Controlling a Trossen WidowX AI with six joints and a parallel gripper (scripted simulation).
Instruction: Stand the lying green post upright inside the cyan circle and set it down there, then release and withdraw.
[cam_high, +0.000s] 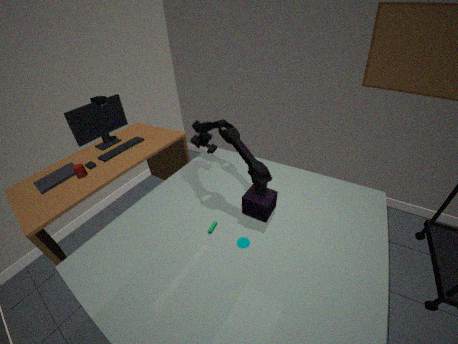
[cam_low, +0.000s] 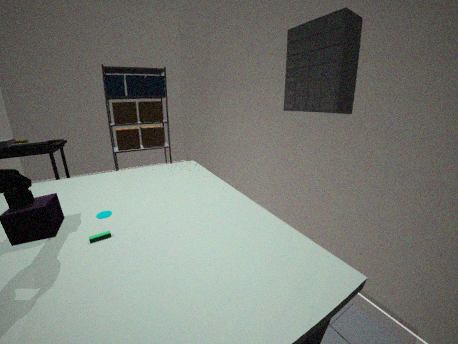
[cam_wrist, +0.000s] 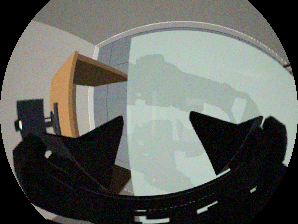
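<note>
The green post (cam_high: 212, 227) (cam_low: 100, 237) lies on its side on the pale table. The cyan circle (cam_high: 243, 243) (cam_low: 104, 214) is a flat disc on the table a short way from the post, and nothing stands on it. My gripper (cam_high: 204, 146) (cam_wrist: 157, 117) is open and empty, raised high near the table's back left edge in the top view, well away from the post and the circle. The exterior view shows only the arm's lower part. The wrist view shows neither post nor circle.
The arm's dark purple base block (cam_high: 259, 203) (cam_low: 33, 220) stands on the table (cam_high: 320, 270) (cam_low: 210, 280) near the post and circle. A wooden desk (cam_high: 150, 152) with a monitor (cam_high: 97, 120) and a red cup (cam_high: 80, 171) stands beyond the table's left edge.
</note>
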